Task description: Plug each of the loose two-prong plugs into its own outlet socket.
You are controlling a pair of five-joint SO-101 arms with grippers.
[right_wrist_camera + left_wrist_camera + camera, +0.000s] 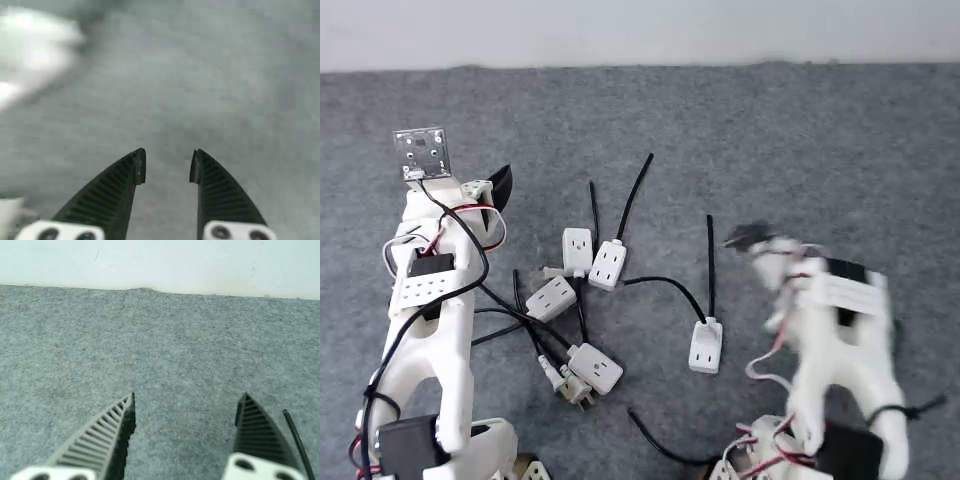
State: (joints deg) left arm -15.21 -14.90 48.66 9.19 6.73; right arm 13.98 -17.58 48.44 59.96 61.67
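Left pincer [187, 407]: spread wide, with nothing between its fingers [117, 427] — just grey carpet [160, 350] under it and a white wall [160, 260] ahead.
Cord end [292, 427]: thin and black. It lies on the carpet just beside one finger of the left pincer and does not touch it.
First socket [577, 250]: white, on the carpet between the two pincers. It is nearer the left pincer, off to its right and back toward the arms.
Second socket [607, 264]: white, right beside the first socket. Its black cord runs away from the arms.
Third socket [551, 297]: white, farther back from the left pincer than the first two, near the left arm.
Plug [570, 388]: grey, with prongs poking out. It lies loose, well behind the left pincer, just beside the fourth socket [597, 368].
Fifth socket [706, 346]: white and alone, to the left of the right pincer. A black cord runs from it away from the arms.
Right pincer [168, 165]: a little spread, with a small gap and nothing in it — carpet below.
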